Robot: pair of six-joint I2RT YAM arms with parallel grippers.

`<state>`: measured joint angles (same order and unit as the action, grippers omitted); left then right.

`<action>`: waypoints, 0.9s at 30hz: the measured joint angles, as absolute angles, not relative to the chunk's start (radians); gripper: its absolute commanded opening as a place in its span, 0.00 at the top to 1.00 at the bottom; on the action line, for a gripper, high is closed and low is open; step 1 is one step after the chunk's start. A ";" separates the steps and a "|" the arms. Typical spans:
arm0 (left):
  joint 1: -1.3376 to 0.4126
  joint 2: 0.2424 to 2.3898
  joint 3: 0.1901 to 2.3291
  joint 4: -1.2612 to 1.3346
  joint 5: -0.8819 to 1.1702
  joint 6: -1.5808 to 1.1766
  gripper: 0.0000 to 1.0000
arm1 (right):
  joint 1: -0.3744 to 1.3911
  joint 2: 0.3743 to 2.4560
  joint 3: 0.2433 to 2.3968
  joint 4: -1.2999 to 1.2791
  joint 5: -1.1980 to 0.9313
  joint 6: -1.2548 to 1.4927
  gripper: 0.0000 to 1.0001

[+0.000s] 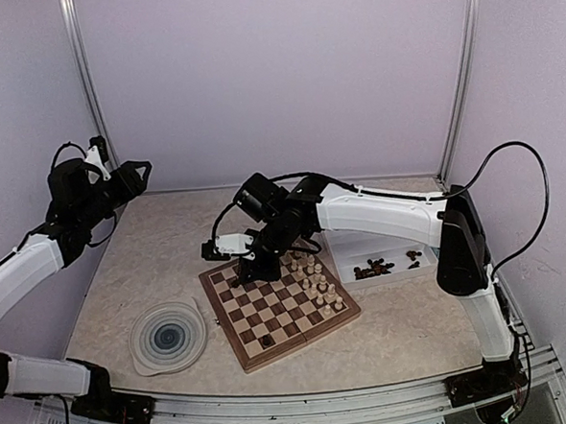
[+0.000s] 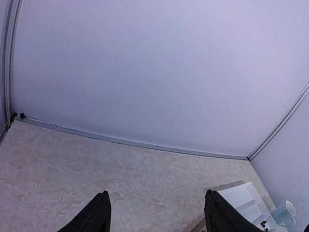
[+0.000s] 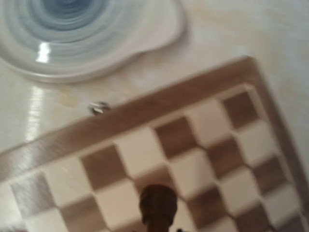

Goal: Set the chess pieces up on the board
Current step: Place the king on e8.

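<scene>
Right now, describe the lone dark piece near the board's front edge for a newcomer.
Find the chessboard mid-table, between the blue-swirl plate and the white tray. Follow its edge nearest the arm bases: one dark brown piece stands there. It is alone, away from the cream pieces along the right side and the dark piece gripped by the right end effector at the far corner.

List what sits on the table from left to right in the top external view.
blue-swirl plate → chessboard → white tray
</scene>
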<state>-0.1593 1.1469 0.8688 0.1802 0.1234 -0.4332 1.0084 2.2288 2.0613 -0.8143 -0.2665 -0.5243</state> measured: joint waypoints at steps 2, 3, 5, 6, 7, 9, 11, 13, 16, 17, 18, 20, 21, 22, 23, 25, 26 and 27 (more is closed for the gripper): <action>-0.158 1.147 0.869 0.178 0.127 -0.429 0.34 | 1.036 2.255 2.070 -0.817 -0.260 -0.530 1.00; -0.158 1.147 0.869 0.175 0.128 -0.428 0.34 | 1.045 2.265 2.077 -0.819 -0.257 -0.531 1.00; -0.158 1.145 0.869 0.170 0.131 -0.424 0.34 | 1.052 2.287 2.091 -0.818 -0.255 -0.531 1.00; -0.158 1.144 0.869 0.167 0.131 -0.422 0.34 | 1.052 2.297 2.099 -0.818 -0.252 -0.531 1.00; -0.158 1.141 0.869 0.163 0.131 -0.421 0.34 | 1.053 2.305 2.104 -0.818 -0.249 -0.531 1.00; -0.158 1.132 0.868 0.159 0.131 -0.419 0.34 | 1.055 2.317 2.115 -0.818 -0.246 -0.531 1.00; -0.158 1.120 0.868 0.156 0.131 -0.418 0.34 | 1.056 2.333 2.130 -0.818 -0.243 -0.531 1.00; -0.158 1.111 0.868 0.156 0.131 -0.418 0.34 | 1.058 2.347 2.139 -0.817 -0.238 -0.531 1.00; -0.158 1.103 0.868 0.156 0.131 -0.418 0.34 | 1.064 2.365 2.146 -0.816 -0.230 -0.531 1.00; -0.158 1.102 0.869 0.156 0.132 -0.417 0.34 | 1.066 2.371 2.146 -0.815 -0.226 -0.531 0.99; -0.158 1.102 0.868 0.155 0.134 -0.418 0.34 | 1.069 2.376 2.146 -0.816 -0.223 -0.532 0.99; -0.158 1.102 0.868 0.155 0.139 -0.418 0.34 | 1.074 2.385 2.146 -0.816 -0.216 -0.532 0.98; -0.158 1.102 0.868 0.155 0.142 -0.418 0.34 | 1.077 2.388 2.146 -0.816 -0.213 -0.532 0.97; -0.158 1.102 0.868 0.155 0.145 -0.418 0.34 | 1.079 2.391 2.146 -0.816 -0.210 -0.532 0.96; -0.158 1.102 0.868 0.155 0.147 -0.418 0.34 | 1.082 2.392 2.146 -0.817 -0.207 -0.532 0.96; -0.158 1.102 0.868 0.155 0.150 -0.418 0.34 | 1.085 2.392 2.146 -0.817 -0.201 -0.533 0.95; -0.158 1.102 0.868 0.155 0.150 -0.418 0.34 | 1.085 2.392 2.146 -0.816 -0.200 -0.533 0.95; -0.158 1.102 0.868 0.155 0.151 -0.418 0.34 | 1.085 2.392 2.146 -0.815 -0.198 -0.534 0.94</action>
